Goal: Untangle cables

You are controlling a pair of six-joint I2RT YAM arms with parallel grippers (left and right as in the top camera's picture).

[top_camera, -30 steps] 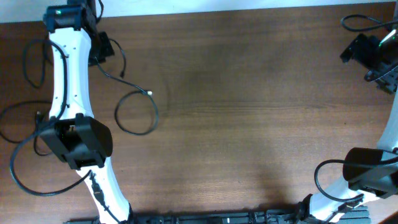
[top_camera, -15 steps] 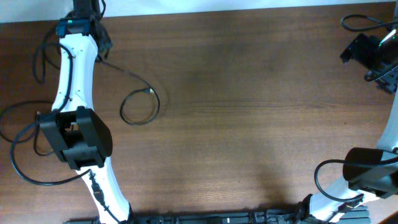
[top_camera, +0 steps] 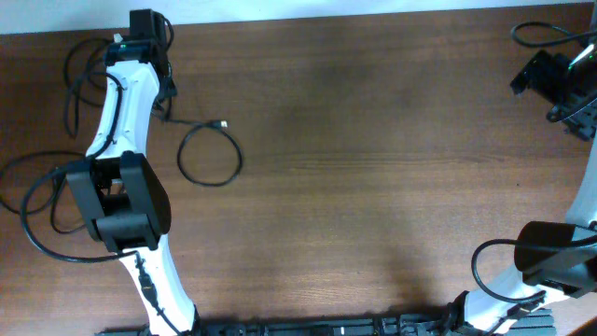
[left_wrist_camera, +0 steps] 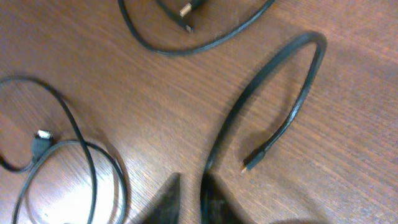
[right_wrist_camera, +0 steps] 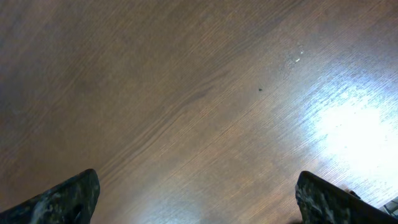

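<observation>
Cable (left_wrist_camera: pixel 297 93) is pinched in the nearly closed left gripper (left_wrist_camera: pixel 189 190) at upper left overhead. The right gripper (right_wrist_camera: pixel 199 196) is spread wide, empty. If pulled, neighbouring loops (left_wrist_camera: pixel 180 52) could be snagged again.

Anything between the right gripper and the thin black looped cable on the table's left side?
Only bare brown wooden tabletop lies between right gripper and thin black looped cable; the overhead view shows it.

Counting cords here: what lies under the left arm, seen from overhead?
Black cables show on both sides of the left arm; whether they join beneath it is hidden.
</observation>
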